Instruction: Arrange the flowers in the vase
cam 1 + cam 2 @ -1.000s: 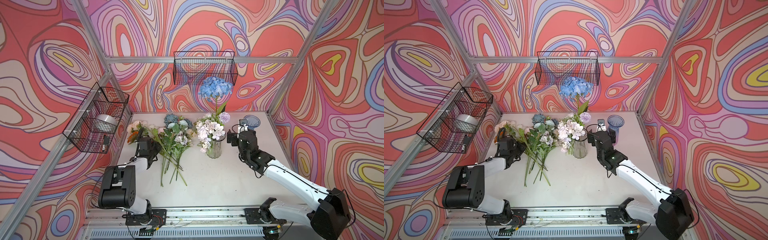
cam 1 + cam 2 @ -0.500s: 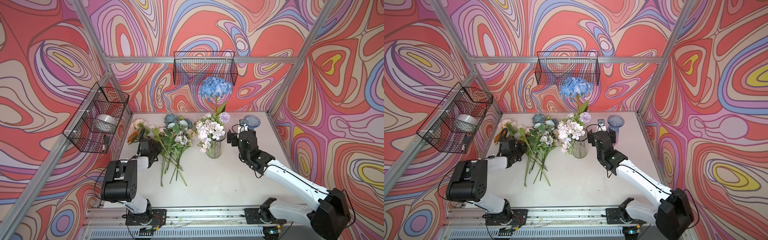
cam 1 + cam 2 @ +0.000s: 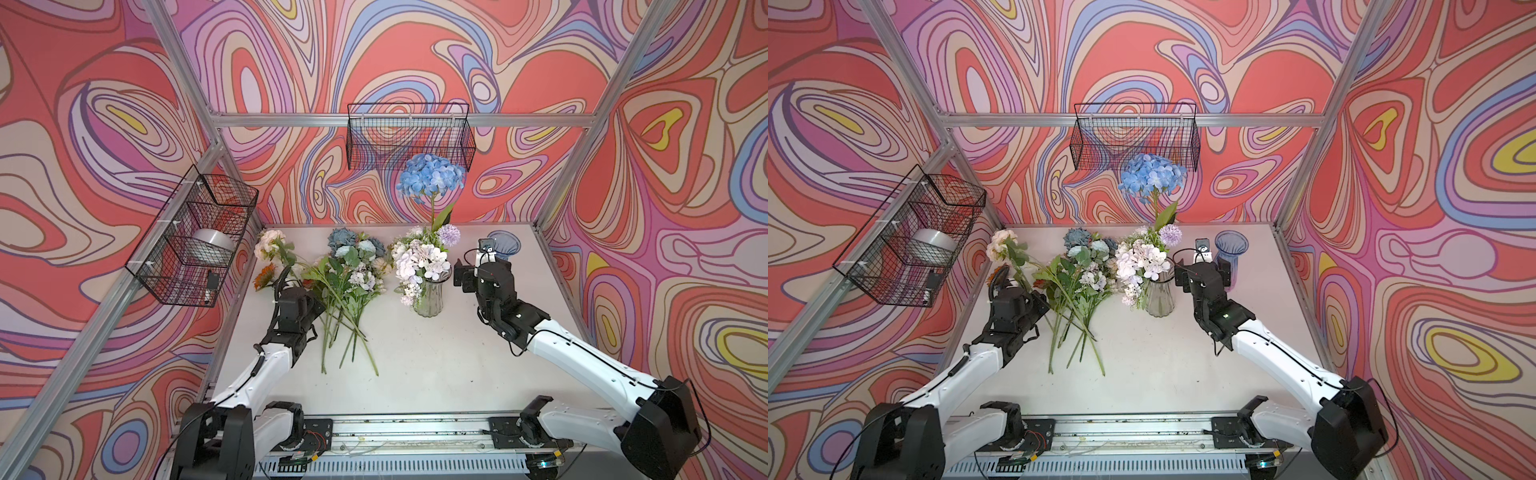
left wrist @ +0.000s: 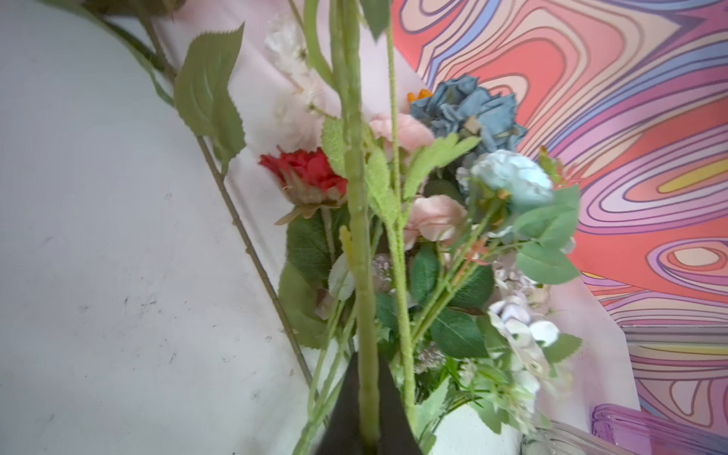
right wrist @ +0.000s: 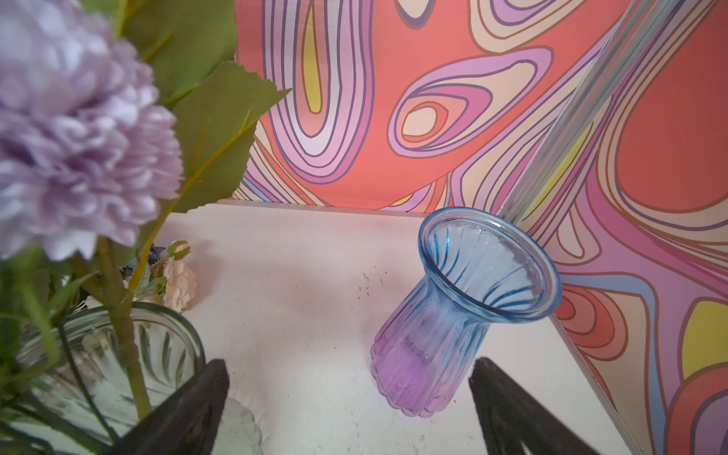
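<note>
the left gripper (image 4: 368, 378) is clamped on a thick green stem (image 4: 356, 189) at the left edge of the loose flowers (image 3: 349, 282). these lie on the table (image 3: 415, 353), left of the clear glass vase (image 3: 429, 297). the wrist view does not show which bloom tops that stem. the vase stands mid-table and already carries a tall blue hydrangea (image 3: 430, 176), a lilac pompom (image 3: 449, 235) and pale blooms. the right gripper (image 5: 348, 366) hovers wide open and empty just right of it, with a blue-purple vase (image 5: 453, 327) beyond at the far right. the stem looks light and springy but top-heavy at the head, so a hold low on bare stem suits it. its leaves may snag the neighbouring stems, and the glass could tip.
</note>
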